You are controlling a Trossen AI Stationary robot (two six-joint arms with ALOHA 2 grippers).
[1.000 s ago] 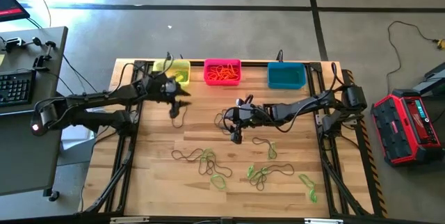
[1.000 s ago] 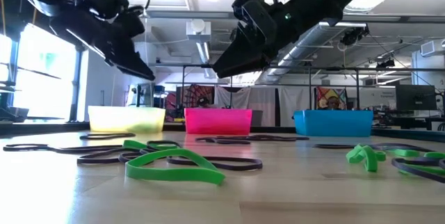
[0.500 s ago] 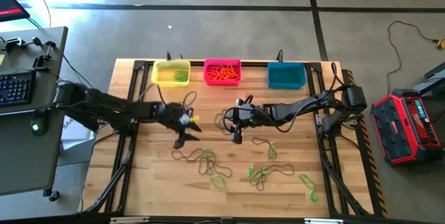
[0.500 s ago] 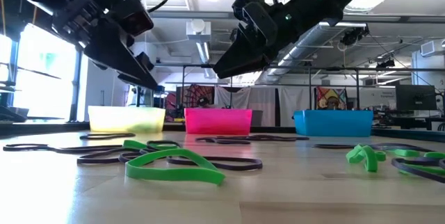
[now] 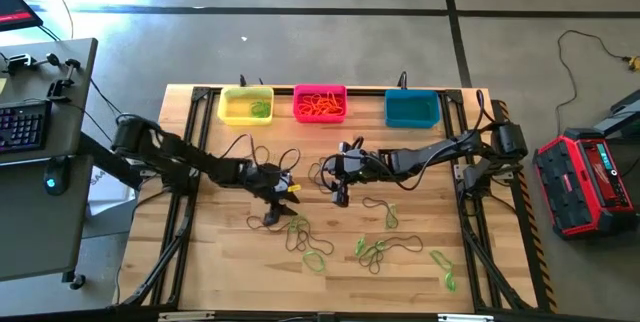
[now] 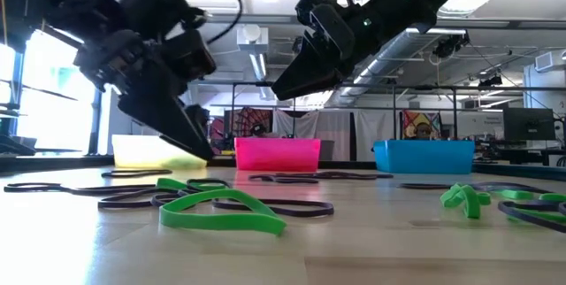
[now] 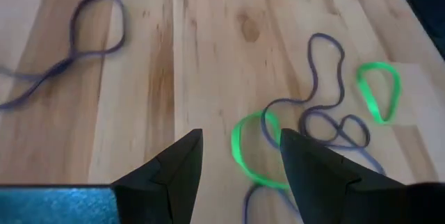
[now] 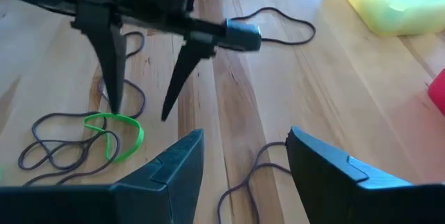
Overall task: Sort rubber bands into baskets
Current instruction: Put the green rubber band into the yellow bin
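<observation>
- The left gripper point(image 5: 272, 218) is open and empty, fingers pointing down over the table point(image 5: 220, 262), just above a tangle of dark and green bands point(image 5: 298, 234) on the near side of the pink basket point(image 5: 320, 104).
- In the left wrist view its fingers point(image 7: 174, 172) straddle a green band point(image 7: 247, 156), with dark loops point(image 7: 327, 106) next to it.
- The right gripper point(image 5: 339, 198) is also open and empty, held above the table a little nearer than the pink basket, to the right of the left gripper.
- Yellow basket point(image 5: 246, 106) left of the pink one holds green bands; the pink one holds orange bands; the teal basket point(image 5: 412, 109) stands to its right.
- More green and dark bands point(image 5: 378, 250) lie loose, near the table's front edge, well apart from the pink basket.
</observation>
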